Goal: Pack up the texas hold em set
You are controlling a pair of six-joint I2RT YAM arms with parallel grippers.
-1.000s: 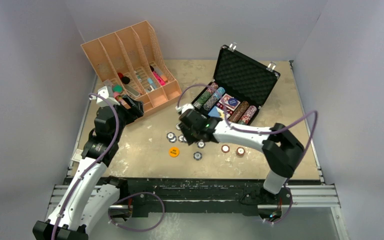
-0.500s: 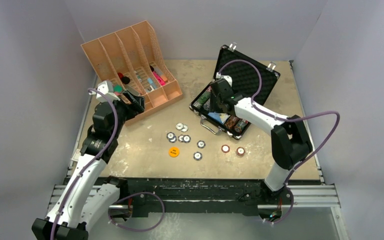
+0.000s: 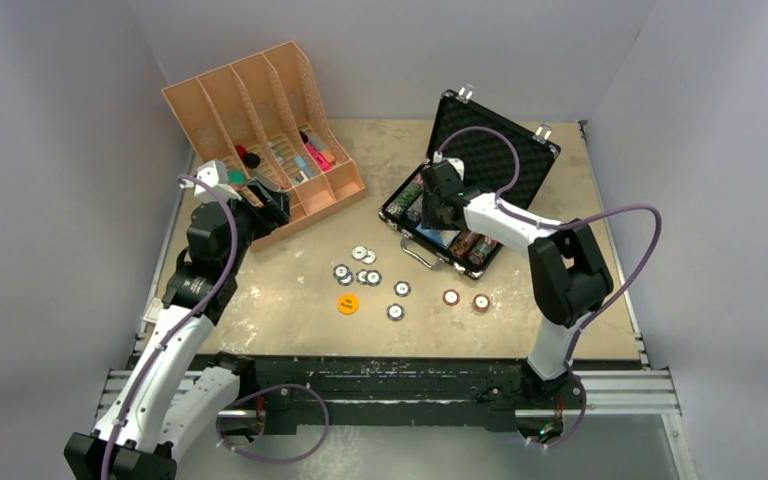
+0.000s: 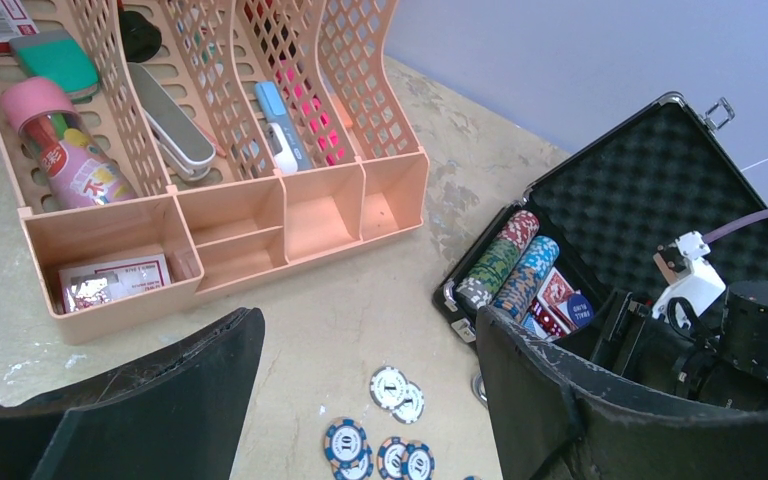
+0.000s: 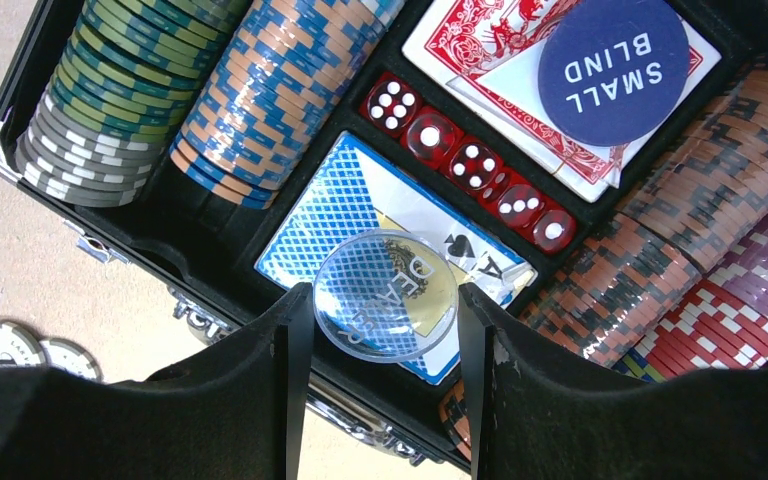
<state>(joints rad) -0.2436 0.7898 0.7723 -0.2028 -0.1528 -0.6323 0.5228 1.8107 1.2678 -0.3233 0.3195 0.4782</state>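
Briefcase (image 3: 497,150) open beneath right tool (image 5: 385,312), clear dealer button (image 5: 385,288) pinched in it above blue deck (image 5: 358,200); left tool (image 4: 370,328) agape.

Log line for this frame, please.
right gripper: holding dealer button over blue deck in case | left gripper: open, empty | loose chips: on table

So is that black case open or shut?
Open. The case has its foam-lined lid raised; chip rows, cards and dice show in its tray, where the right end effector holds a clear dealer button.
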